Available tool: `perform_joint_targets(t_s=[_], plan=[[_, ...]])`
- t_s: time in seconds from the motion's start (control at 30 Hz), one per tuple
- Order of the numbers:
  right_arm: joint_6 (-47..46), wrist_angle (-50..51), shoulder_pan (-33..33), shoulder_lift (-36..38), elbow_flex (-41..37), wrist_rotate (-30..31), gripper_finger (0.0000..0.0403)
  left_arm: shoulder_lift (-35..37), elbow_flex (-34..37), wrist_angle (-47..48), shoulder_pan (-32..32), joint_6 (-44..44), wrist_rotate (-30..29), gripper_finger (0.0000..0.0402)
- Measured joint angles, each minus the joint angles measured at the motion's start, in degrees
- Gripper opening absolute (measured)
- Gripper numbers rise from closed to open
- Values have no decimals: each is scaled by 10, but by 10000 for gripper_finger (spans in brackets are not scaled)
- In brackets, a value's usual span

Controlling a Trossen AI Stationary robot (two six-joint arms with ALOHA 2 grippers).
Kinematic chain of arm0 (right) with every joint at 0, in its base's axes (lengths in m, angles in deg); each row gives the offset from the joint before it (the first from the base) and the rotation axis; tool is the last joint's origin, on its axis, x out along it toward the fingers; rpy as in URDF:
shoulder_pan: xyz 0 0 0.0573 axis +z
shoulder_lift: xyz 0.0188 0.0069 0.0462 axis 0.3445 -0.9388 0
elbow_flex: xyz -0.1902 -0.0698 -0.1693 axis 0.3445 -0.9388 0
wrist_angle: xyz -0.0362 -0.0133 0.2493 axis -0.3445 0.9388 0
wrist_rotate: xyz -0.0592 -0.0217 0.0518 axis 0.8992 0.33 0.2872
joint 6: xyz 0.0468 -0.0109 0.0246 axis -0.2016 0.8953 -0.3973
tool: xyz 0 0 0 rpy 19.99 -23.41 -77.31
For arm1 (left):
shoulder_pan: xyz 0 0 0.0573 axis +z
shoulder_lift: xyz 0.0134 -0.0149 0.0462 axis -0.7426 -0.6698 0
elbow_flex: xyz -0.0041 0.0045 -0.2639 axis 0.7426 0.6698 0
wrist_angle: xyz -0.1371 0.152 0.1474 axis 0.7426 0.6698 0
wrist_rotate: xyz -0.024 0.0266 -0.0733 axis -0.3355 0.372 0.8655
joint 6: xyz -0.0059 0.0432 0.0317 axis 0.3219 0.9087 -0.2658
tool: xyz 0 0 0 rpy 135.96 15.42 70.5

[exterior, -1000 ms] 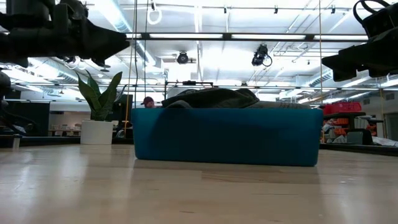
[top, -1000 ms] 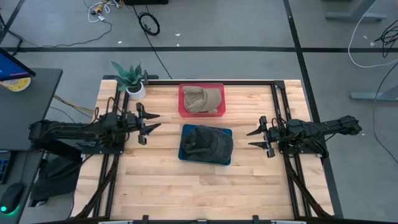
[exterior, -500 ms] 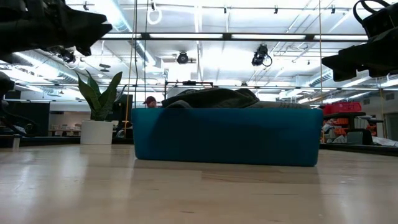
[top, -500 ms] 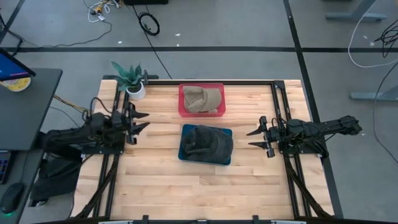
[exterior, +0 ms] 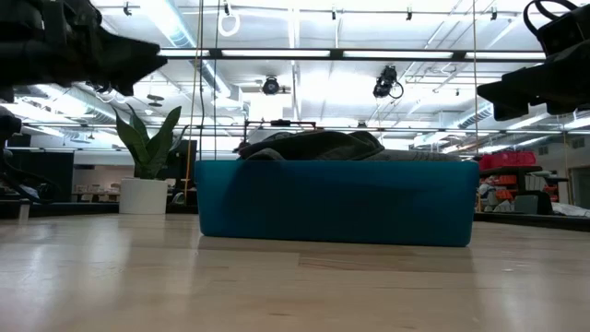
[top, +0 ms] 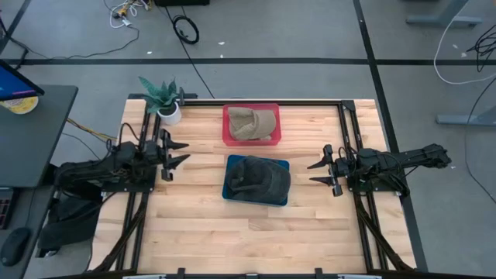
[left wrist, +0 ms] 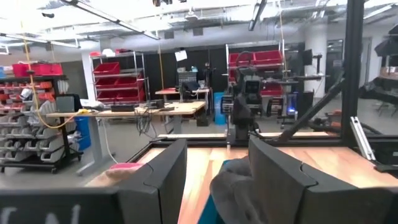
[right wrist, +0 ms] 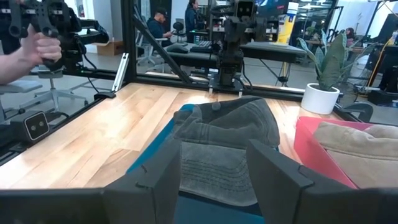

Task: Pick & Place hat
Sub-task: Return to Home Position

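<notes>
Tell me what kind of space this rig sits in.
Most likely a robotics lab or workshop. Racked red storage bins line the far side, a workbench carries gear and hanging cables, and people are working in the background under strip lighting.

A pale wooden table [top: 209, 225] fills the middle of the high view. A red bin [top: 227, 128] stands at its upper centre, a blue bin [top: 256, 201] just below it, and a potted plant [top: 167, 112] at the upper-left corner.
</notes>
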Motion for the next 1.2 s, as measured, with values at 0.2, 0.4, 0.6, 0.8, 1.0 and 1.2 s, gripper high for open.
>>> perform_joint_targets(t_s=[0.2, 0.4, 0.6, 0.8, 1.0, 1.2], plan=[[0, 0, 0, 0, 0, 0, 185, -2, 12, 18, 0, 5, -1, 177], [0, 0, 0, 0, 0, 0, 185, -1, 12, 41, 0, 19, -1, 177], [0, 0, 0, 0, 0, 0, 185, -4, 11, 91, 0, 46, -16, 177], [0, 0, 0, 0, 0, 0, 185, -6, 11, 93, 0, 46, -17, 177], [0, 0, 0, 0, 0, 0, 185, -6, 11, 91, 0, 46, -18, 177], [0, 0, 0, 0, 0, 0, 185, -6, 12, 82, 0, 45, -24, 177]])
